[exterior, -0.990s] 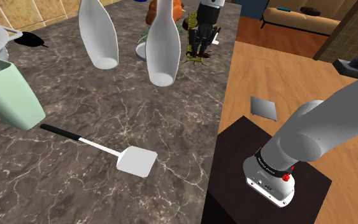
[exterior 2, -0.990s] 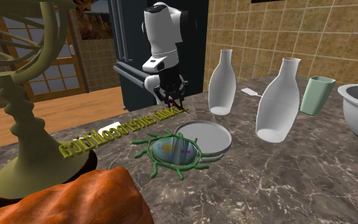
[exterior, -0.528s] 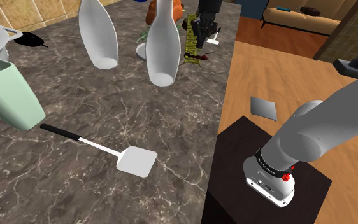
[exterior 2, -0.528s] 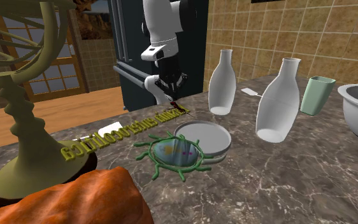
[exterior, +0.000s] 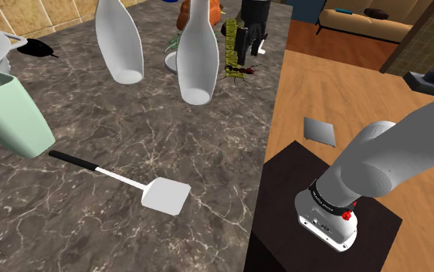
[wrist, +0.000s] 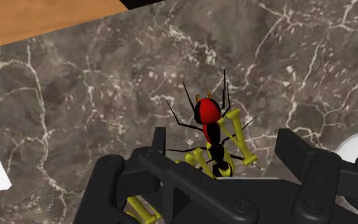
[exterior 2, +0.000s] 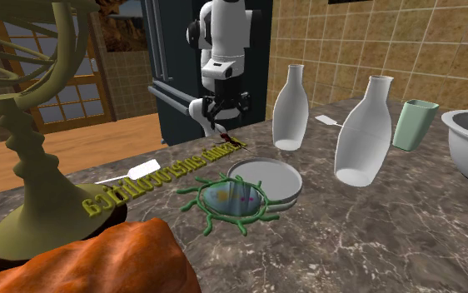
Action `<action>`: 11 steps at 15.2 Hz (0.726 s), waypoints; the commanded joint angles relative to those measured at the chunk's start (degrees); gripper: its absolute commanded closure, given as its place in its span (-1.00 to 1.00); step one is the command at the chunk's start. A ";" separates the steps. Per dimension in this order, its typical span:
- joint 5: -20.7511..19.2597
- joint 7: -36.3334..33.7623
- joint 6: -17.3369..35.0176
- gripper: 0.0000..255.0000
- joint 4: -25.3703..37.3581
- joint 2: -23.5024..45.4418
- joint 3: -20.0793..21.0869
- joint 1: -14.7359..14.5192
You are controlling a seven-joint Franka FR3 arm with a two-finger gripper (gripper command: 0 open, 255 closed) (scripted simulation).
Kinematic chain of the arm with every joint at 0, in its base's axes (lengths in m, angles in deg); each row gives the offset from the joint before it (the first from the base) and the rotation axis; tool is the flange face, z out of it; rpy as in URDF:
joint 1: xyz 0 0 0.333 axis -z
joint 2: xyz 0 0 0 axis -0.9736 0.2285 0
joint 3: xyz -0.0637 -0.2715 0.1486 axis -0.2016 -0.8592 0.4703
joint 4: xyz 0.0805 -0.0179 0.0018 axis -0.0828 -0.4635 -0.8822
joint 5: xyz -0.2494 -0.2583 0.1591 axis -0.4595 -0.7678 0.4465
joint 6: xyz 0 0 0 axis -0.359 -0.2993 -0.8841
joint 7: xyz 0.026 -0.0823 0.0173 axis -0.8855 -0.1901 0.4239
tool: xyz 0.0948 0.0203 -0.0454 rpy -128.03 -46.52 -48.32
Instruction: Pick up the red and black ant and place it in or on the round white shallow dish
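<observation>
You are lifting the gripper point(exterior 2: 222, 108) clear of the counter, higher than a second ago, and its fingers point(wrist: 295, 149) are standing wide apart, clasping nothing. The red and black ant point(wrist: 211, 127) is lying just beneath and between them, untouched, across yellow lettering point(exterior 2: 174, 169) on the dark marbled countertop point(wrist: 76, 114). By my judgement the grasp is failing, so another descent is facing you. The round white dish point(exterior 2: 274, 175) is waiting near the ant, beyond the fingers; a tiled wall point(exterior 2: 349, 42) and wooden floor point(exterior: 339, 93) are lying farther out
</observation>
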 commanded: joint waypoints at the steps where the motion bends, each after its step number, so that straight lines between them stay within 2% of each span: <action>1: -0.32 0.33 1.45 -1.00 -1.88 -0.42 0.02 -0.03; 4: -0.33 0.33 3.41 -1.00 -4.10 -0.67 0.00 -0.02; 11: -0.33 0.33 3.39 -1.00 -4.07 -0.66 0.00 -0.02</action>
